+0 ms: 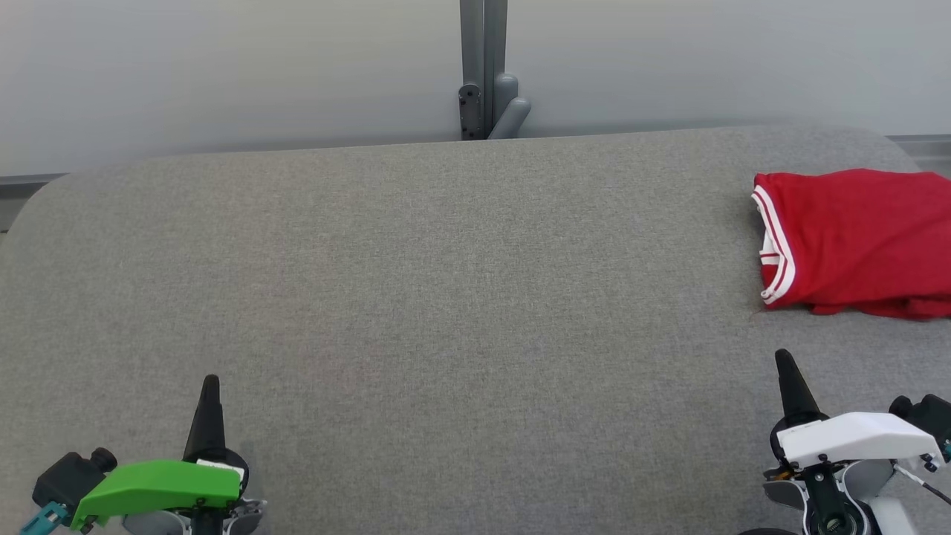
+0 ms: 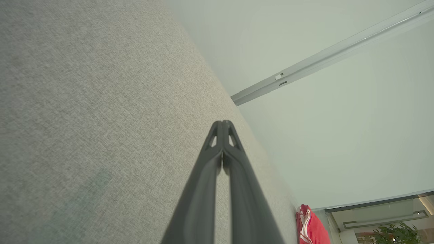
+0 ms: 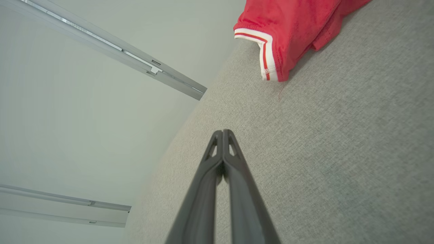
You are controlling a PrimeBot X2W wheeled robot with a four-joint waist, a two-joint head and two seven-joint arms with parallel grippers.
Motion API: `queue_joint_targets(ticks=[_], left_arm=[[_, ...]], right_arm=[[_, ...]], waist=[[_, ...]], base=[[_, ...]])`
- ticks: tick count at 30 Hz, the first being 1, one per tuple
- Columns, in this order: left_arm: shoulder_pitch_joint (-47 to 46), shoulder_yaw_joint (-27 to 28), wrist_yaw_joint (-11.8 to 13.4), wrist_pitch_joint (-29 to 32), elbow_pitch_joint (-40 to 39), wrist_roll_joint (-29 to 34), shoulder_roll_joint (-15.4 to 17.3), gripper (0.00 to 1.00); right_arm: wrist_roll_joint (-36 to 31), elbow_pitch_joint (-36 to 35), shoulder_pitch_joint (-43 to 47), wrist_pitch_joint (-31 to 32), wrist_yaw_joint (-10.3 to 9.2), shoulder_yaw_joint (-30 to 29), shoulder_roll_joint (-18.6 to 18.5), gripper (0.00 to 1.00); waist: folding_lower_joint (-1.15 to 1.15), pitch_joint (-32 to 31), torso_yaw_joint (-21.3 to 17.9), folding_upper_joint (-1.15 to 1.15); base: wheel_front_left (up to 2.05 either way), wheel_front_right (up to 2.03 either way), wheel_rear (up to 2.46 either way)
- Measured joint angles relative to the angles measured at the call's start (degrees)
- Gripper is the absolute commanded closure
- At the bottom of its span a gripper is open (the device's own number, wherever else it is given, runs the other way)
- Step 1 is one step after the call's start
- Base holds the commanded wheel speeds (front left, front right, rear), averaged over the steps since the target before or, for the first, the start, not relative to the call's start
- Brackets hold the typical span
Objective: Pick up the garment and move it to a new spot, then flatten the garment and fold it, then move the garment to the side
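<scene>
The garment (image 1: pixel 854 238), red with white striped trim, lies in a compact folded stack on the far right of the table (image 1: pixel 446 297). Its right part runs off the head view, so whether the fold is tidy there cannot be confirmed.

Status, as a judgement: pickup, flattening and folding appear complete, and the garment sits to the side. Little or nothing appears left to do, apart from a check of the hidden edge.

The right claw (image 1: pixel 784 357) is closed and empty. It is on the near side of the garment, apart from it, with bare cloth surface between. The left claw (image 1: pixel 211 383) is closed and empty, at the near left and well apart from the garment.

Clearances: the middle and left of the table are open, giving free travel for both arms. The far edge of the table runs below a pale wall, with a grey post (image 1: pixel 483 67) behind its centre. The table corners are rounded. The garment lies near the far right corner; judged risk: any push to the right may slide it off.
</scene>
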Motion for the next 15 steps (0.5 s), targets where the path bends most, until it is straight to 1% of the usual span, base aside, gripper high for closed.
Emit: queue_joint_targets(ticks=[15], left_arm=[[-1.97,1.12,0.44,2.29,-0.56,-8.43,0.01,1.00]], right_arm=[[9.80,0.19,-1.70,2.16,0.00,0.01,-0.16,1.00]], waist=[[0.00,0.33,-0.18,0.00]], base=[[0.00,0.00,0.00]])
